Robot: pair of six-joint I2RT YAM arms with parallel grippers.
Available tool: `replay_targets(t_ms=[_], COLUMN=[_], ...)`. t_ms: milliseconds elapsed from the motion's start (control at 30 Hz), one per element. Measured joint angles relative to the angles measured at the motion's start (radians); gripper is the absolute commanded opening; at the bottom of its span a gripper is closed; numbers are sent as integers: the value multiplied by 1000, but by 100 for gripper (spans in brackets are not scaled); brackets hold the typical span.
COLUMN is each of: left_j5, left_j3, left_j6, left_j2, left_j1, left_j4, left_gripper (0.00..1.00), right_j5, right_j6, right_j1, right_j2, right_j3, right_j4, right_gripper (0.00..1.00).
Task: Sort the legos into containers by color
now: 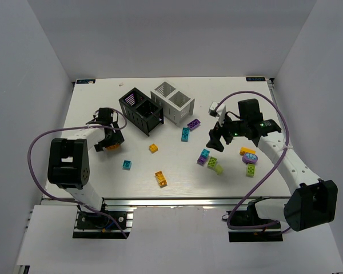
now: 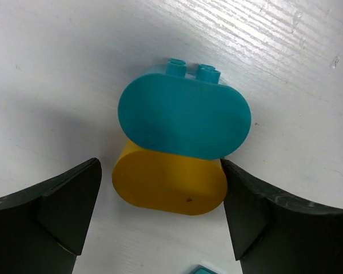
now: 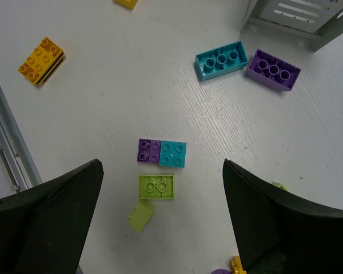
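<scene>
Left fingers (image 2: 57,211) wide apart flanking orange rounded brick (image 2: 168,185), teal rounded brick (image 2: 183,117) touching it, not clamped, right fingers (image 3: 51,217) fully spread, empty, above lime brick (image 3: 156,186)

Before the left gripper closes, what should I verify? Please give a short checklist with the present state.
1. Left gripper open: ok.
2. Orange piece between its jaws: ok.
3. Teal piece free of the orange piece: cannot tell; they overlap in the wrist view.
4. Right gripper open, holding nothing: ok.
5. Black box and white box upright: ok.
</scene>
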Motion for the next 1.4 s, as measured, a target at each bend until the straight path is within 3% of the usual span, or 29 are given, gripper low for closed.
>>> replay_targets(t_ms=[500,600,633,767,867,1000,1167,1400], left_j5=[18,21,21,25,39,81,220,591], left_j3=[-32,-36,-38,-45,-52,-74,-122,-272], left_j6=[41,48,49,56,56,48,13,-132], left_j2=[3,3,3,0,-10,-53,-233,-572], left_j1=[0,0,0,0,0,-1,-5,-48], left_j4=[128,143,148,164,167,162,142,258], left_gripper=[83,78,75,41,27,18,11,4], right_j5=[1,0,0,1,0,2,8,-12], right_j6=[-2,-2,-2,-3,-4,5,100,440], right_j1=[0,0,0,0,0,0,1,27], right_j2=[14,14,14,14,14,14,34,133], right_j3=[0,0,0,0,0,0,31,125], right_j4=[0,0,0,0,0,0,3,38], right_gripper=[89,89,89,89,90,90,78,78])
